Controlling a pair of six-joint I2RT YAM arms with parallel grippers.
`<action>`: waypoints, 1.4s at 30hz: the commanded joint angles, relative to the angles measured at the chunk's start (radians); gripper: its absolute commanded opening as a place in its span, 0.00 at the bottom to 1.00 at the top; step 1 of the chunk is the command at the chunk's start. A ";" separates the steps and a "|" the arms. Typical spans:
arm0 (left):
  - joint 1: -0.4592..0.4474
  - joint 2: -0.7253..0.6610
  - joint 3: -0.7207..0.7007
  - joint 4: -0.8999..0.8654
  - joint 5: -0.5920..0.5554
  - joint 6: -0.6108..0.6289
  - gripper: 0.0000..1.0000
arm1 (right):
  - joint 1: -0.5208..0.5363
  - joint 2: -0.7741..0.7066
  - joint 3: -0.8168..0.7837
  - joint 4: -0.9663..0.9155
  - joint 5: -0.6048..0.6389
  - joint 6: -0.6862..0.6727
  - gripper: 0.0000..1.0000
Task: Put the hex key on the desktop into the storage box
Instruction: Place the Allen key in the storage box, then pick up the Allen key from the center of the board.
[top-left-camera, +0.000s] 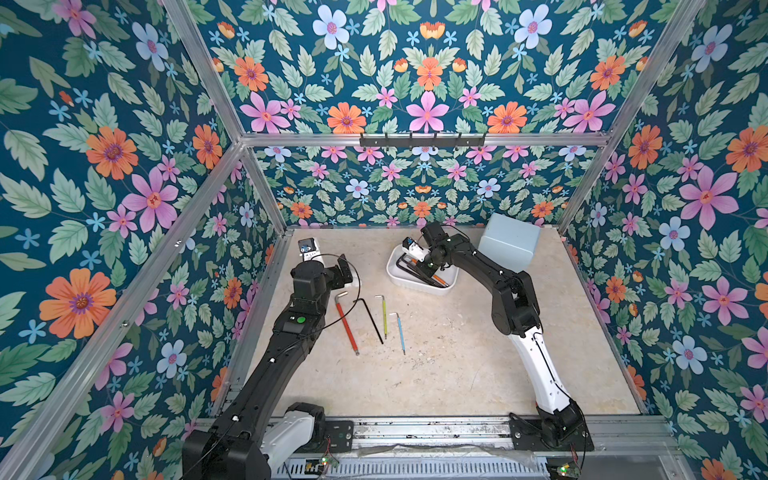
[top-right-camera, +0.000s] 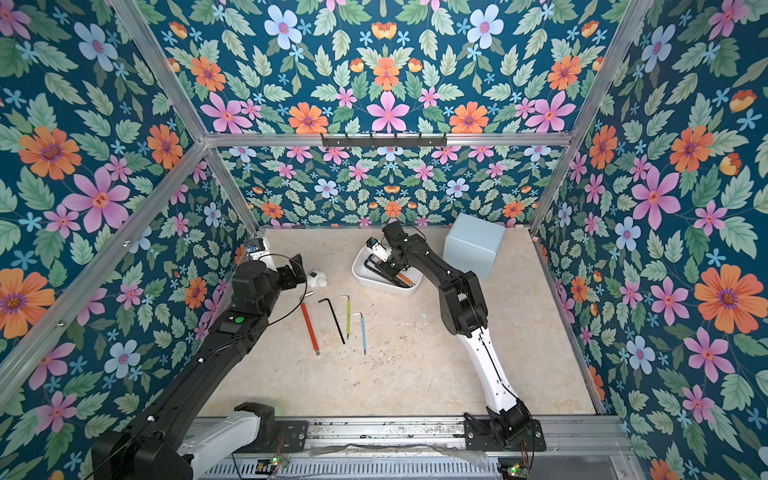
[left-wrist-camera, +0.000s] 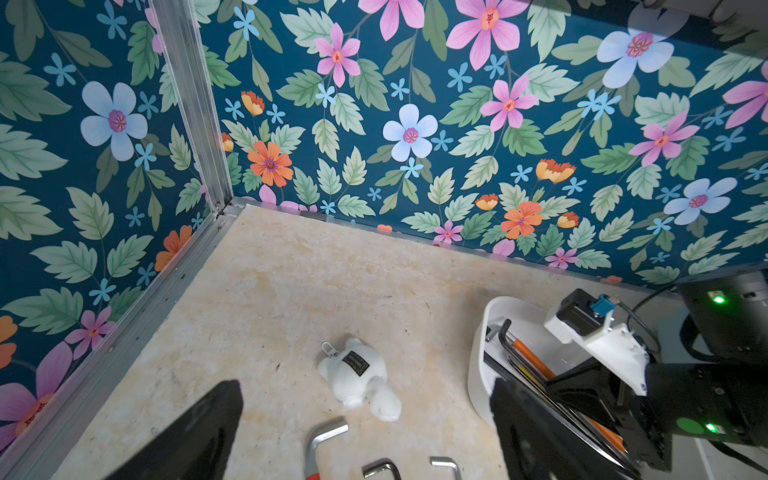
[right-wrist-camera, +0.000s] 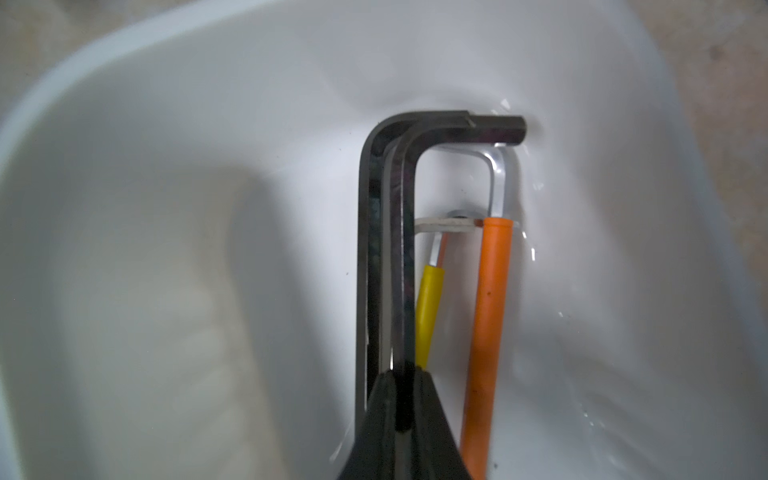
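Nearest on the desktop (top-left-camera: 457, 374) lie four hex keys side by side, apart from each other, long arms pointing roughly toward the robot: the red key (top-left-camera: 347, 324), black key (top-left-camera: 372, 318), yellow key (top-left-camera: 384, 318) and blue key (top-left-camera: 401, 334). They look like thin steel rods, so stiff, light and not fragile. They lie flat, leaving little height to pinch. I would straddle a long arm near its middle, fingers across it. A grip near the bend would likely let the key swing. The coloured sleeves should give some friction. The bare black one is probably slicker and wants a squarer pinch.

Just beyond their bent ends the left gripper (left-wrist-camera: 365, 384) hangs over the surface with its jaws spread wide and nothing between them. A white plush (left-wrist-camera: 357, 374) lies on the desktop beyond the red key's bend.

Farther on, the right gripper (right-wrist-camera: 401, 382) is down inside the box (top-left-camera: 399, 276), jaws pinched tight on the long arm of the held key (right-wrist-camera: 403, 270), a black one. It runs alongside a second black key (right-wrist-camera: 368, 270) and beside an orange key (right-wrist-camera: 490, 311) already in the box. Whether it rests on the floor I cannot tell. Letting go looks due. Four keys remain outside.

Farthest back stands a pale blue cube (top-left-camera: 509, 241), well clear.
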 joint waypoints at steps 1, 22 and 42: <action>0.000 -0.001 0.002 0.021 -0.014 0.013 0.99 | 0.002 0.021 0.022 -0.005 -0.014 0.025 0.00; 0.001 -0.007 0.008 0.009 -0.016 -0.001 1.00 | 0.004 -0.082 -0.015 0.075 -0.001 0.179 0.53; 0.008 0.015 0.040 -0.020 -0.040 -0.056 1.00 | 0.190 -0.667 -0.735 0.326 0.180 0.734 0.74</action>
